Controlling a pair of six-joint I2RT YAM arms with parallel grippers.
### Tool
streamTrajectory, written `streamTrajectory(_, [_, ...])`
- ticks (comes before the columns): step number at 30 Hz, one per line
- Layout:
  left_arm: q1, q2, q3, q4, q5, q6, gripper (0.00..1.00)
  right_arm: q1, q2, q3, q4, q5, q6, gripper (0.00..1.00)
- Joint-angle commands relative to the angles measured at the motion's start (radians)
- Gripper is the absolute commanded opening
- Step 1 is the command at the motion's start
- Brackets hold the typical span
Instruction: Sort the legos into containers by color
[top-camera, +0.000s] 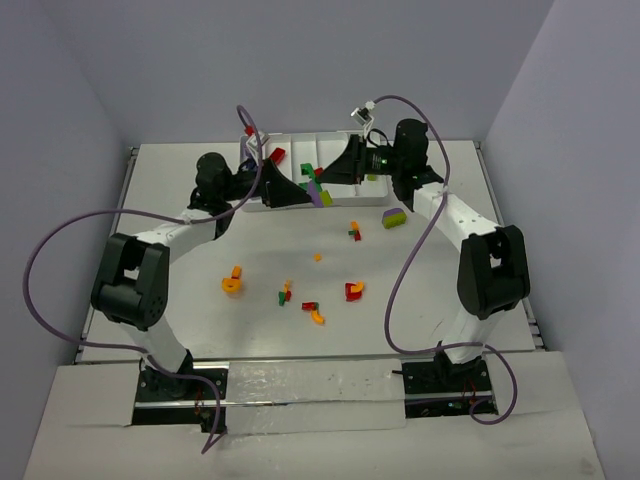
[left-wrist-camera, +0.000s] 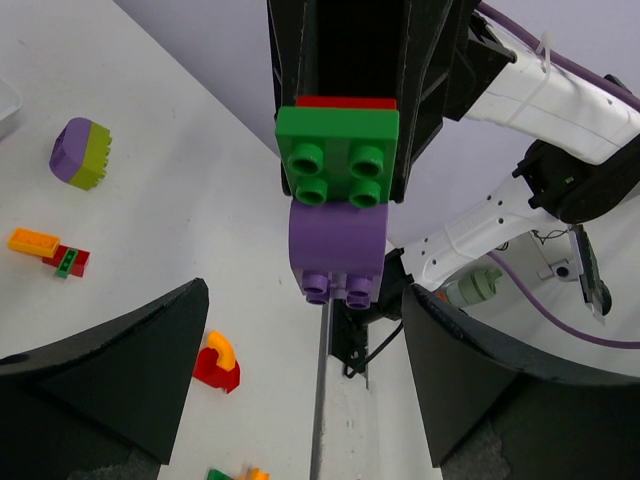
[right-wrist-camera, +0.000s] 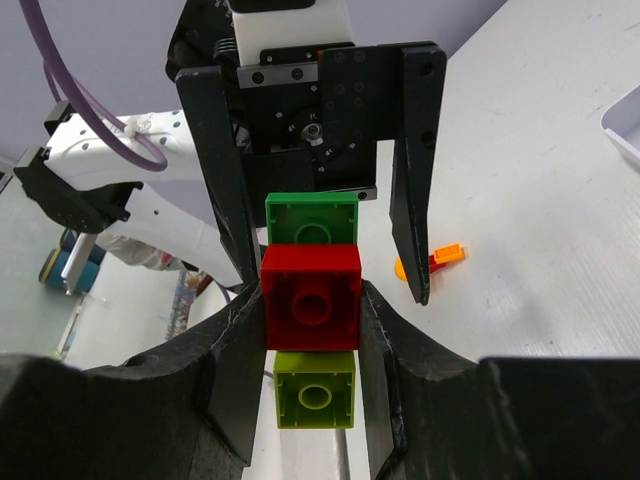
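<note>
My right gripper (right-wrist-camera: 310, 312) is shut on a red lego (right-wrist-camera: 310, 298), the middle of a small stack with a dark green lego (right-wrist-camera: 312, 218) beyond it and a lime one (right-wrist-camera: 315, 392) nearer. A purple lego (left-wrist-camera: 338, 250) hangs under the green one (left-wrist-camera: 338, 155) in the left wrist view. My left gripper (left-wrist-camera: 305, 350) is open, its fingers (right-wrist-camera: 412, 170) standing either side of the stack's purple lego without touching it. Both grippers meet just in front of the white tray (top-camera: 300, 140), whose containers are partly hidden. A red lego (top-camera: 277, 155) lies in it.
Loose legos lie across the table: a purple-and-lime piece (top-camera: 394, 216), an orange-red-green cluster (top-camera: 355, 232), an orange one (top-camera: 232, 281), a red-and-yellow one (top-camera: 354, 291), a red-orange one (top-camera: 314, 313) and a green-orange one (top-camera: 284, 294). Purple cables loop beside both arms.
</note>
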Motion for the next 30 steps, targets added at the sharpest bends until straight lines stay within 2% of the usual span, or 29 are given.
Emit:
streamTrajectory(1, [-0.014,0.017,0.061,0.100,-0.018,-0.043,0.87,0.018,-0.061,-0.003,0.019,-0.013,-0.023,0.00])
streamTrajectory(10, [-0.028,0.044,0.079,0.154,-0.021,-0.091,0.79,0.030,-0.058,0.003,-0.015,0.000,-0.061,0.00])
streamTrajectory(14, [-0.028,0.056,0.077,0.195,-0.027,-0.126,0.71,0.035,-0.058,0.008,-0.057,0.007,-0.092,0.00])
streamTrajectory(17, [-0.028,0.063,0.081,0.215,-0.032,-0.143,0.61,0.038,-0.056,0.010,-0.071,0.009,-0.105,0.00])
streamTrajectory(19, [-0.026,0.069,0.081,0.230,-0.032,-0.157,0.51,0.040,-0.056,0.011,-0.080,0.010,-0.113,0.00])
streamTrajectory(20, [-0.026,0.069,0.081,0.234,-0.032,-0.158,0.50,0.040,-0.056,0.012,-0.081,0.010,-0.114,0.00])
streamTrajectory(23, [-0.028,0.072,0.076,0.244,-0.027,-0.167,0.27,0.040,-0.054,0.016,-0.090,0.009,-0.119,0.00])
streamTrajectory(24, [-0.028,0.072,0.074,0.246,-0.026,-0.167,0.17,0.040,-0.053,0.017,-0.091,0.009,-0.121,0.00])
streamTrajectory(27, [-0.026,0.068,0.056,0.247,-0.021,-0.164,0.02,0.037,-0.052,0.018,-0.102,0.009,-0.133,0.00])
streamTrajectory(30, [-0.014,0.049,0.023,0.222,-0.018,-0.144,0.00,0.019,-0.052,0.022,-0.112,0.008,-0.142,0.00])
